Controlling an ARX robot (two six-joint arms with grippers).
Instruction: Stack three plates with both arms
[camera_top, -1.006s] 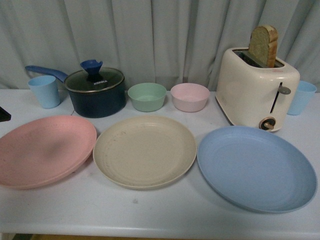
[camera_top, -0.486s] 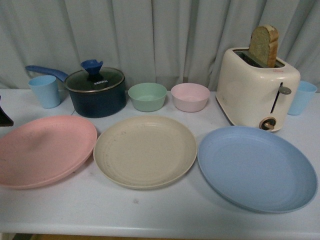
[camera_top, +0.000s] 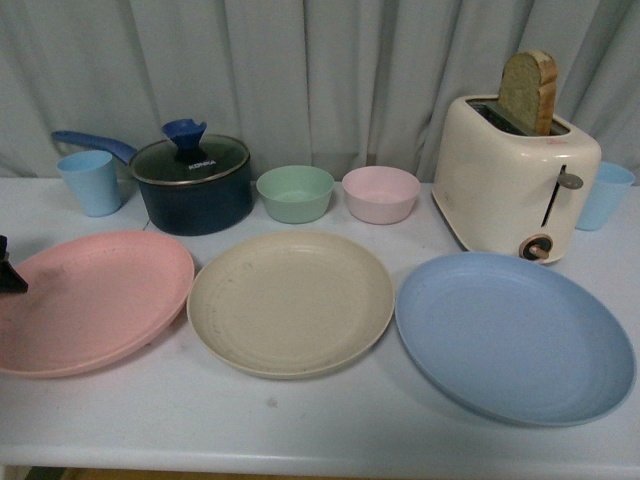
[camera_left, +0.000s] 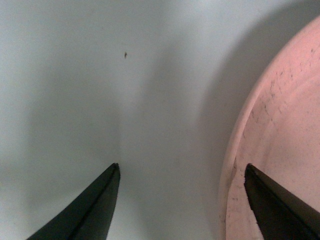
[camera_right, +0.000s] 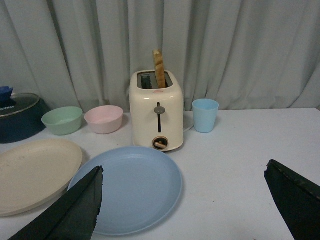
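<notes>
Three plates lie side by side on the white table: pink (camera_top: 90, 300) at the left, cream-beige (camera_top: 290, 300) in the middle, light blue (camera_top: 515, 335) at the right. A black tip of my left gripper (camera_top: 7, 277) shows at the pink plate's left edge. In the left wrist view the left gripper (camera_left: 181, 165) is open astride the pink plate's rim (camera_left: 285, 125), one finger over the plate and one over the table. My right gripper (camera_right: 184, 167) is open and empty, above the table near the blue plate (camera_right: 130, 190). It is out of the front view.
Along the back stand a blue cup (camera_top: 90, 182), a dark lidded pot (camera_top: 190, 185), a green bowl (camera_top: 294, 193), a pink bowl (camera_top: 380, 193), a cream toaster (camera_top: 515, 185) with bread in it, and another blue cup (camera_top: 603, 195). A curtain hangs behind.
My left gripper's tip has come down at the left edge, to the pink plate's rim. The plates have not moved.
</notes>
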